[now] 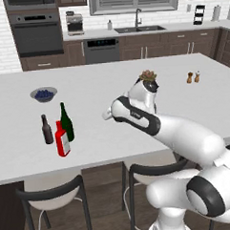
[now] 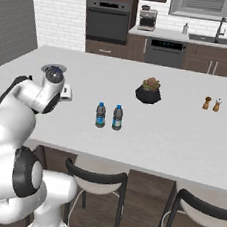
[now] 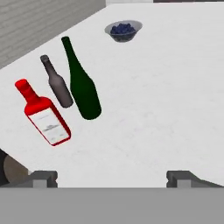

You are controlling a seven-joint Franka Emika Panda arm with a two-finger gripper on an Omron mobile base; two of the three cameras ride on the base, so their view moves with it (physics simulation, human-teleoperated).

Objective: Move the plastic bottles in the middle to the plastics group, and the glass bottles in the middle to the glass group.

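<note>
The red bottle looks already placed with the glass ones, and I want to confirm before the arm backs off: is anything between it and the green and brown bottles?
Nothing visible. The red bottle stands upright right beside the brown bottle and the green wine bottle, with only bare counter around them. The open gripper holds nothing.

The red bottle [image 3: 43,116], flat-sided with a white label and red cap, stands upright on the tabletop [image 3: 166,96], ahead of the tool [image 3: 112,177] and to its left in the hand view. Just beside it stand the short dark brown bottle [image 3: 59,85] and the tall dark green wine bottle [image 3: 83,87], both upright; whether any of them touch cannot be told. The two small clear water bottles [image 2: 100,115] [image 2: 117,117], blue-labelled with blue caps, stand upright side by side, close but apart, outside the hand view.
</note>
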